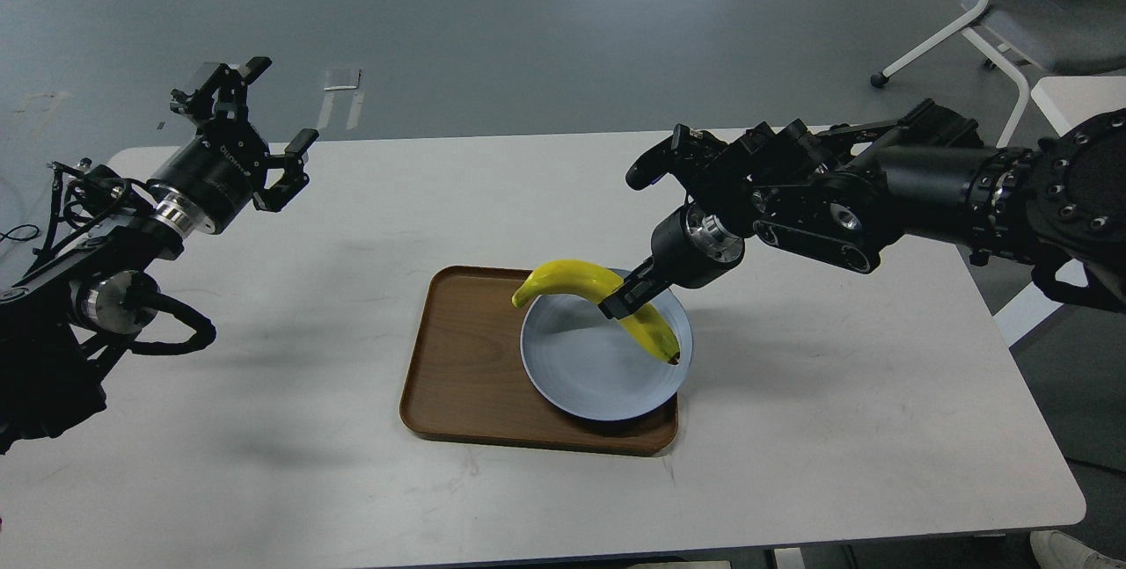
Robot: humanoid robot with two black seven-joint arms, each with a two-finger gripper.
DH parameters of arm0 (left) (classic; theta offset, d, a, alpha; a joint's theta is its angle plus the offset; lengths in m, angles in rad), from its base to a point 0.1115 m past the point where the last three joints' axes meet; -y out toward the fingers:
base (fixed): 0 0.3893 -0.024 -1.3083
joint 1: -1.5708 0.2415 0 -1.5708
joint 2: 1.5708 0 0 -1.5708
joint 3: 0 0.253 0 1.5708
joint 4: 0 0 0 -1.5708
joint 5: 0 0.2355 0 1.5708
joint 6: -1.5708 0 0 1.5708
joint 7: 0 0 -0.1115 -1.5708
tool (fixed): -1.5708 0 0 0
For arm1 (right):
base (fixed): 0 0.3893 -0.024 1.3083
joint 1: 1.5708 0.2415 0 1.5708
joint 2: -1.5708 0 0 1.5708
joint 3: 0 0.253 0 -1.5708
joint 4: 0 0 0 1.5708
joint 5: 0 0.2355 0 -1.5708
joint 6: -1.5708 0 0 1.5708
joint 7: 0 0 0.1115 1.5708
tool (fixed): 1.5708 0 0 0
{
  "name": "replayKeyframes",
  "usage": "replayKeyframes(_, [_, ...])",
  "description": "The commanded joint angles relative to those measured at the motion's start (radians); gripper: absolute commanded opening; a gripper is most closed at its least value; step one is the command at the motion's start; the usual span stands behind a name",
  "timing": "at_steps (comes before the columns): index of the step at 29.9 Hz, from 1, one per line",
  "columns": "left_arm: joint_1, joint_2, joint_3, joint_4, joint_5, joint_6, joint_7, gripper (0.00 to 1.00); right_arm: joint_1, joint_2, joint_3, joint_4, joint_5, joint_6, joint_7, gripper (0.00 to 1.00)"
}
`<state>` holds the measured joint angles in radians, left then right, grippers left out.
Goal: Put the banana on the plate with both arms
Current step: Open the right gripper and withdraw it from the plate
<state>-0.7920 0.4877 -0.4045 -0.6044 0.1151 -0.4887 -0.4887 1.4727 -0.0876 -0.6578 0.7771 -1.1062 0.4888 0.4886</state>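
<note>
A curved bright-yellow banana [572, 277] with a dark tip hangs over the far half of the pale blue-grey plate [589, 375]. Its dark tip is down at the plate's right rim and its stem end sticks out past the plate's left rim. My right gripper [620, 302] is shut on the banana's middle, reaching in from the right. My left gripper [255, 125] is open and empty, held high over the table's far left corner, far from the plate.
The plate sits on the right part of a brown wooden tray [462, 358] in the middle of the white table [836, 428]. A white office chair [994, 15] stands on the grey floor beyond the table's right end.
</note>
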Motion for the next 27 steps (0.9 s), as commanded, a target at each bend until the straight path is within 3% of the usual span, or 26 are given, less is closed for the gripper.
replayKeyframes(1, [-0.007,0.0,0.001,0.0,0.0,0.0,0.0,0.99,0.0,-0.006,0.003,-0.002,0.009,0.0,0.0,1.0])
replayKeyframes(9, [-0.015,0.0,0.001,0.0,0.0,0.0,0.0,0.99,0.003,-0.046,0.035,-0.033,0.022,0.0,0.0,1.0])
replayKeyframes(12, [-0.019,0.003,0.001,0.0,0.0,0.0,0.0,0.99,0.008,-0.11,0.098,-0.068,0.084,0.0,0.0,1.0])
replayKeyframes(17, [-0.021,0.003,0.001,0.0,0.002,0.0,0.0,0.99,-0.032,-0.248,0.273,-0.119,0.268,0.0,0.0,1.0])
replayKeyframes(21, [-0.018,0.003,0.001,0.0,0.002,0.0,0.0,0.99,-0.164,-0.363,0.498,-0.168,0.452,0.0,0.0,1.0])
replayKeyframes(27, [-0.016,-0.001,0.0,0.0,-0.002,0.0,0.0,0.99,-0.379,-0.371,0.78,-0.263,0.666,0.0,0.0,1.0])
